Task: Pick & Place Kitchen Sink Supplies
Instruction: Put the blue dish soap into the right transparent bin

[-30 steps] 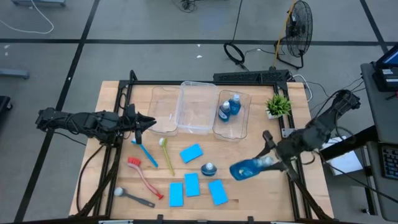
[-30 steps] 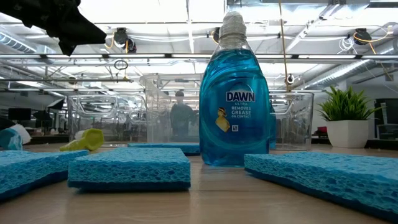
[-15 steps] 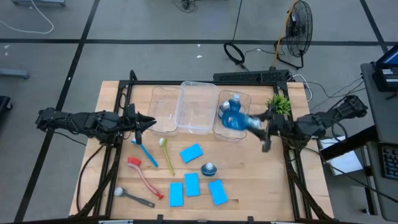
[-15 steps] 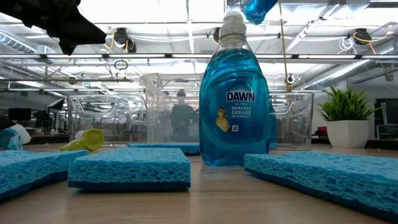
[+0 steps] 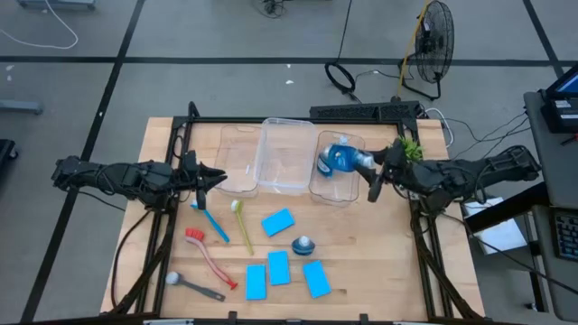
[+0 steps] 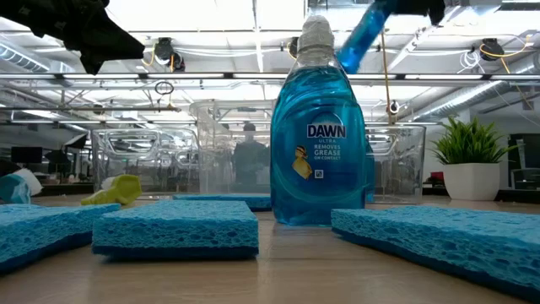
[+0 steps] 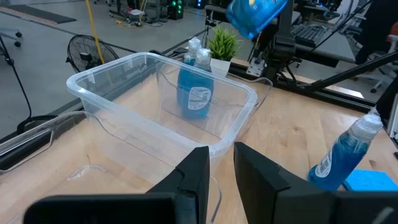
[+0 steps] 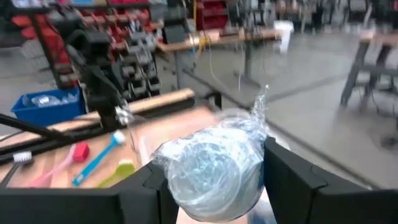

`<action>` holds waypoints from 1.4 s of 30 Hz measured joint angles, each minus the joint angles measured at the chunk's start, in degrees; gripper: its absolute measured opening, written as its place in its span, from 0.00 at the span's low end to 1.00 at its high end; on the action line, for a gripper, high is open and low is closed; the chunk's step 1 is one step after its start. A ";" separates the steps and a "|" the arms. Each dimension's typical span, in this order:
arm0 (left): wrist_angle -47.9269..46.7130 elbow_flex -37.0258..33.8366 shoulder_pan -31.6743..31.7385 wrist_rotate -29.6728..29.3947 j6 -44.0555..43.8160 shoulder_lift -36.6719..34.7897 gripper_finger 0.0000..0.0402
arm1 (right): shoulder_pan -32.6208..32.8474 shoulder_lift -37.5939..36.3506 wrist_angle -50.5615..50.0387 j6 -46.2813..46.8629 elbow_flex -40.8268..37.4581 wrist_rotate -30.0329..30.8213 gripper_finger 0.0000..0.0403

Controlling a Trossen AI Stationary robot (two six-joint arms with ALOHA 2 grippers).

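My right gripper is shut on a blue-liquid bottle and hovers above the right clear bin. Two more bottles stand in that bin. A fourth bottle stands upright on the table among several flat blue sponges. Blue, yellow-green, red and grey-black brushes lie flat at the near left. My left gripper waits by the left bin, open by a narrow gap and empty. My right gripper pinches the bottle between its two fingers at the pale cap end. The fingers come level from the table's right and lie along the bottle. Its body sticks out past the fingertips toward the left, slanting down, lifted clear above the bin.
Three clear bins stand side by side along the far edge; the middle one holds nothing I can see. A small green potted plant stands just beyond my right gripper. Bare wood lies at the near right.
My right gripper has carried the bottle from the near right of the table toward the far edge, then leftward over the right bin. It has turned, so the bottle now points left. The grip has stayed shut throughout.
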 joint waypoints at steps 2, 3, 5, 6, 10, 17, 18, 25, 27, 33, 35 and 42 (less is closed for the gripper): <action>0.00 0.00 0.00 0.00 0.02 0.02 0.19 | -0.05 0.06 -5.87 4.59 1.71 -0.01 0.43; 0.00 0.00 0.00 -0.02 0.03 0.00 0.19 | -0.05 0.15 -8.80 6.83 2.70 0.02 0.43; 0.00 0.00 0.00 -0.56 0.08 0.02 0.19 | -0.05 0.49 -13.28 10.28 4.36 0.06 0.43; 0.00 0.00 0.00 -1.11 0.09 0.02 0.19 | -0.05 0.85 -14.79 11.53 4.95 0.04 0.43; 0.11 0.00 0.00 -3.28 0.64 0.02 0.19 | -1.61 2.62 -18.08 16.22 5.56 -2.05 0.43; 4.32 0.00 0.00 -3.56 6.19 0.02 0.19 | -7.56 7.75 -22.59 20.47 5.60 -7.97 0.43; 4.87 0.00 0.00 -3.58 6.98 0.00 0.19 | -8.54 8.29 -22.44 20.12 5.60 -8.58 0.43; 5.88 0.00 0.00 -3.56 9.36 0.00 0.19 | -14.97 11.24 -25.55 19.26 5.60 -13.21 0.43; 5.88 0.00 0.00 -3.58 9.38 0.00 0.19 | -16.25 12.31 -26.15 19.29 5.06 -14.41 0.43; 5.90 0.00 0.00 -3.56 10.94 0.00 0.19 | -19.12 15.44 -23.25 18.24 3.61 -17.31 0.43; 5.92 0.00 0.00 -3.54 12.02 0.00 0.19 | -20.00 16.65 -22.26 17.23 3.08 -18.19 0.43; 5.90 0.00 0.00 -3.51 13.29 0.01 0.19 | -22.83 19.06 -18.25 17.03 -0.80 -21.25 0.43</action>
